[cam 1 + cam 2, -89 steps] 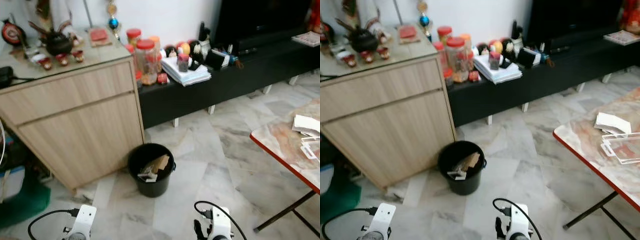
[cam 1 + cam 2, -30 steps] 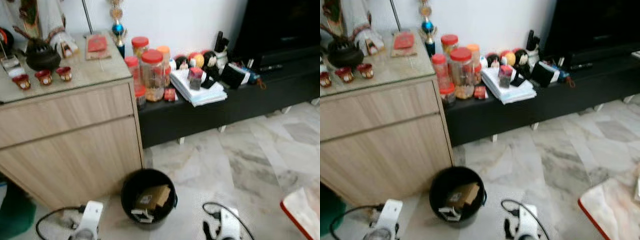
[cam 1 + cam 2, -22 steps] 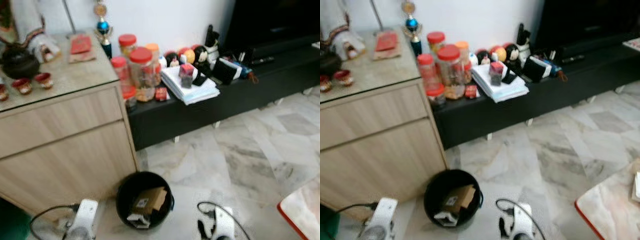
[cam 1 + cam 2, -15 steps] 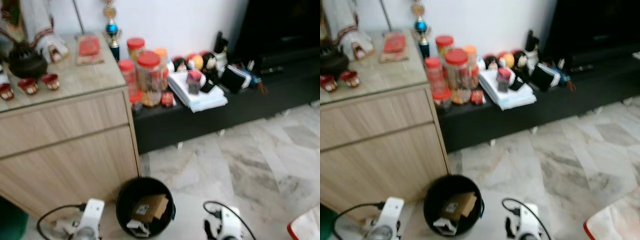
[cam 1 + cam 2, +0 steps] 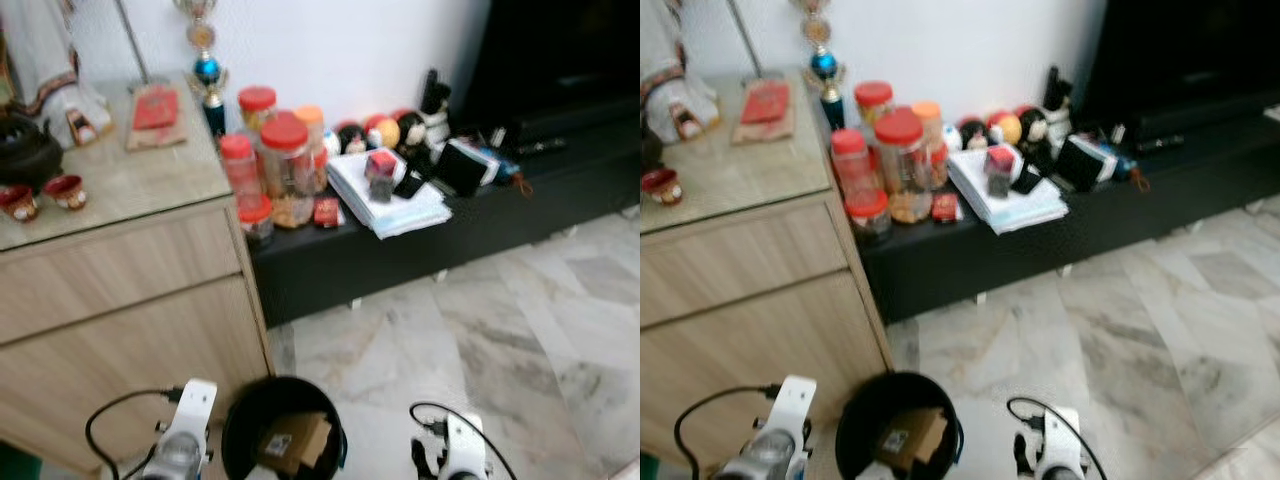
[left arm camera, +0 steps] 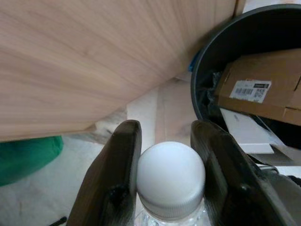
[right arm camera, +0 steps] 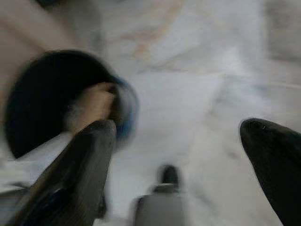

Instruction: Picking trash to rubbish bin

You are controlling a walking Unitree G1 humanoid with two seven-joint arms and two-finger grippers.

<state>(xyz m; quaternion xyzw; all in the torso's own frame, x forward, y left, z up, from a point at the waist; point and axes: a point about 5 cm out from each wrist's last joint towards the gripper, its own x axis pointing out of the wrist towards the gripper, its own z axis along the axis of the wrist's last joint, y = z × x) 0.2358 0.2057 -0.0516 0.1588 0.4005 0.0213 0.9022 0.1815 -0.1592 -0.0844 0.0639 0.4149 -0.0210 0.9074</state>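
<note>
**Bin now at the robot's feet, bottle in left gripper, not dropped yet**

What changed: over the last 3 s the head camera has closed in and swung left. The red-edged table that sat at the right edge is gone from frame, and the black rubbish bin (image 5: 283, 440) has slid from mid-frame down to the bottom edge, between the 2 wrists. That is camera motion from walking, not the bin moving. You're about at drop range.

State now:
- Left gripper (image 6: 169, 155): fingers (image 6: 117, 179) clamped narrow on a clear plastic bottle (image 6: 170, 176), its white cap between them. The left wrist view puts the bottle beside the bin rim, not over the opening, close to the wooden cabinet (image 5: 120, 300).
- Right gripper (image 7: 183, 155): fingers spread wide, holding nothing. It hangs over the marble floor (image 5: 480, 330) with the bin off to one side. View is motion-blurred.
- Bin already holds a cardboard box (image 6: 263, 87) with a barcode label, plus white paper under it.

View differences: the eye views give you the layout, with the bin tight against the cabinet and the black TV bench (image 5: 430, 240) with red-lidded jars (image 5: 285, 170) behind, but the wrists cut off at the frame edge there. For the grip and the offset from the rim, go by the left wrist view.

Next, my read: shift the left arm toward the bin opening before you release. Cabinet clearance looks tight.
</note>
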